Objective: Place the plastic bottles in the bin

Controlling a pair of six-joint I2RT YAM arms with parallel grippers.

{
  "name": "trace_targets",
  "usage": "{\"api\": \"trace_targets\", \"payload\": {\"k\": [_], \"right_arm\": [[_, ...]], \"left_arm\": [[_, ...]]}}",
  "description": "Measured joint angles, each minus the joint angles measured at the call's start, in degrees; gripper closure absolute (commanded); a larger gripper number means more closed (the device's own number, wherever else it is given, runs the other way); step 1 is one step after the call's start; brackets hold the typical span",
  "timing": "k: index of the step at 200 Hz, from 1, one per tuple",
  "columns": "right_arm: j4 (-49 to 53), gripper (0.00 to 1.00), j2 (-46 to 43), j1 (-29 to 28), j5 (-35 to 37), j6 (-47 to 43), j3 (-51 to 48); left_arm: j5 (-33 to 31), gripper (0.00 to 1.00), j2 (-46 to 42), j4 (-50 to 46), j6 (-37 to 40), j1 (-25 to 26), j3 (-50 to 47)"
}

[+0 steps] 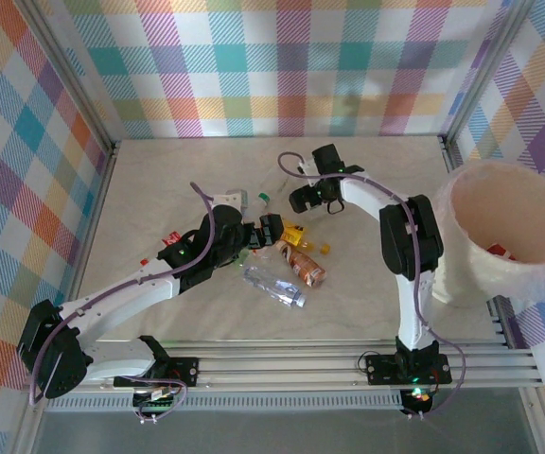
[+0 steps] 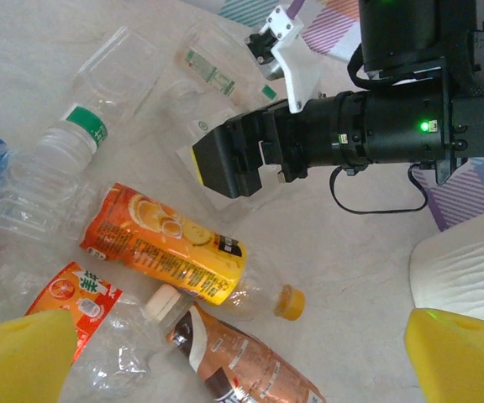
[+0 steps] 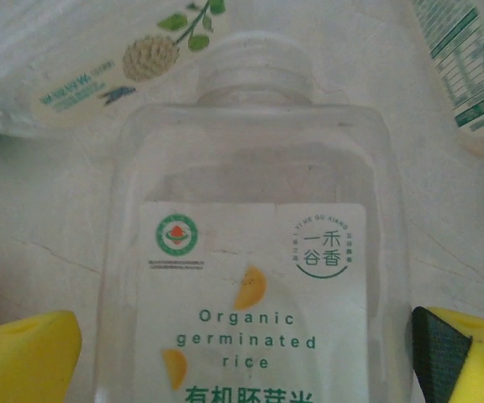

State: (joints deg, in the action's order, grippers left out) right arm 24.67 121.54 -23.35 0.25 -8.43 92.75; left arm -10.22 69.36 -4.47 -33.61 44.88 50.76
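Bottles (image 1: 274,286) of thin clear plastic lie in a loose heap on the table (image 1: 159,170) between the two arms. All look empty and some partly crushed. I judge them very light, springy under a squeeze, and slick enough to skid away or squirt out of a pinch.

On the left, the left gripper (image 2: 242,374) hangs over the heap with its yellow pads (image 2: 23,357) spread wide and nothing between them. Just ahead lies the orange-label bottle (image 2: 162,252), its cap pointing right. The brown-label bottle (image 2: 225,353) lies close beside it, nearer the open jaws. Either is best taken across the labelled middle, where the body is fullest and the film offers some friction. The neck is stiffer but narrow and easy to miss.

Further right, the right gripper (image 3: 242,369) is low over the rice bottle (image 3: 255,277), a clear, square-shouldered one lying flat with its neck pointing away. The fingers stand released on either side of its flat faces, and I cannot tell whether they touch. Those flat sides should give the pads a steadier seat than a round body, though a hard clamp would likely buckle them.

At the far right stands the bin (image 1: 466,274), well apart from the heap, its mouth wide enough that a light bottle can simply be dropped in.
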Motion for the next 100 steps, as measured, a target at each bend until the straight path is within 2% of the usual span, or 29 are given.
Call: {"api": "trace_targets", "payload": {"k": [100], "right_arm": [[5.86,0.00,6.05,-1.44,5.38,1.81,7.23]], "left_arm": [[-0.44,0.00,0.00,-0.17,-0.02,0.00,-0.59]]}}
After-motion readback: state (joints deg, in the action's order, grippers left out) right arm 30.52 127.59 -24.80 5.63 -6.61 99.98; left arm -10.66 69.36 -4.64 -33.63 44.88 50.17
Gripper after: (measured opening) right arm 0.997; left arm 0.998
